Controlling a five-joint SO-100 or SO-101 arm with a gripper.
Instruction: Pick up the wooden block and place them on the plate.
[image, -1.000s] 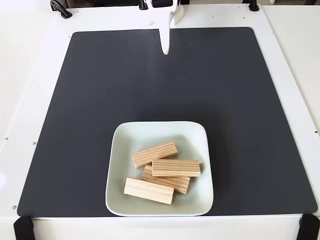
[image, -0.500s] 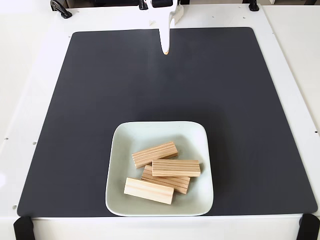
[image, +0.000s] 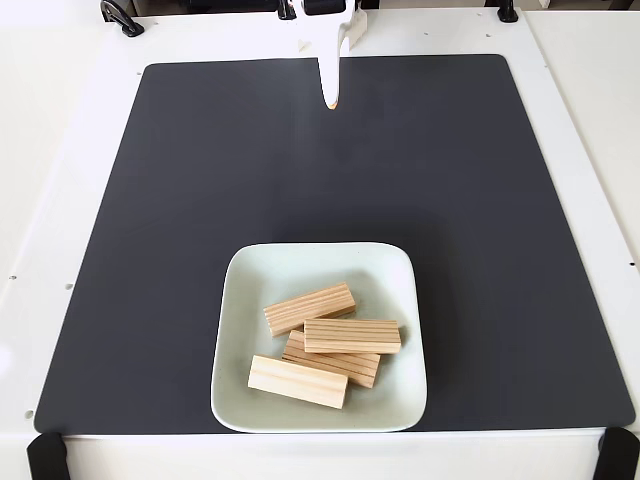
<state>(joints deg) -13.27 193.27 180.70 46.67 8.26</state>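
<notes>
1. Fixed view, looking down on the workspace: a white table (image: 70, 150) is seen, covered over most of its top by a dark grey mat (image: 200, 200); black clamps are seen at the table's two near corners, one at lower left (image: 45, 455) and one at lower right (image: 620, 452).
2. The gripper (image: 331, 100) is seen at the top centre, white, tapering down to a narrow tip with an orange spot at its end; it is held over the far edge of the mat, well apart from the plate; the fingers appear pressed together with nothing between them, so the jaws are read as closed and empty.
3. The plate (image: 240, 300), pale mint green and rounded-square with a raised rim, is set on the near part of the mat, slightly left of centre, its near rim close to the mat's near edge.
4. All four wooden blocks are found inside the plate; an upper block (image: 309, 308) lies tilted, its right end raised toward the far side; a right block (image: 352, 336) lies almost level, resting on top of a middle block (image: 325, 362), which is partly covered by it; a near block (image: 297, 382) lies at the lower left, touching the middle block.
5. No block is seen on the mat outside the plate.
</notes>
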